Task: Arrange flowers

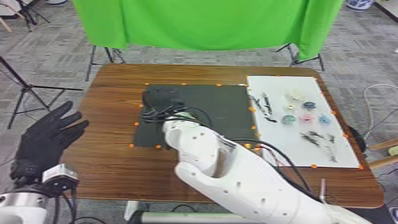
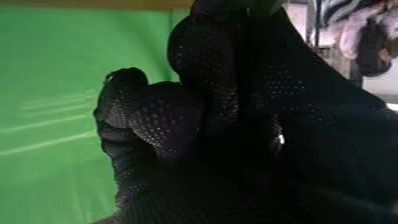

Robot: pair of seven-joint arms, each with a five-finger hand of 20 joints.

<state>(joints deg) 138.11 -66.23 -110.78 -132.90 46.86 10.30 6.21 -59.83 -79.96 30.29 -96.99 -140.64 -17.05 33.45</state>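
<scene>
In the head view my right hand (image 1: pixel 163 100) is above the upper left part of the dark mat (image 1: pixel 227 97). Its black fingers look curled in the right wrist view, where the hand (image 2: pixel 213 95) has no clear object in its grasp. My left hand (image 1: pixel 44 137) is raised off the table's left side, open with straight fingers. On the white board (image 1: pixel 271 85) lie a cream flower (image 1: pixel 297 94), a dark blue flower (image 1: pixel 309 105), a teal flower (image 1: pixel 289 119), a pink flower (image 1: pixel 306 118) and a light blue flower (image 1: pixel 325 120). Dark stems (image 1: pixel 267 106) and leafy sprigs (image 1: pixel 313 136) lie there too.
The brown table (image 1: pixel 107 165) carries the mat and the board, with orange markers along their edges. My right arm and its black cables cross the lower part of the mat. A green cloth (image 1: pixel 209 22) hangs behind the table, and a black tripod (image 1: pixel 27 87) stands at the left.
</scene>
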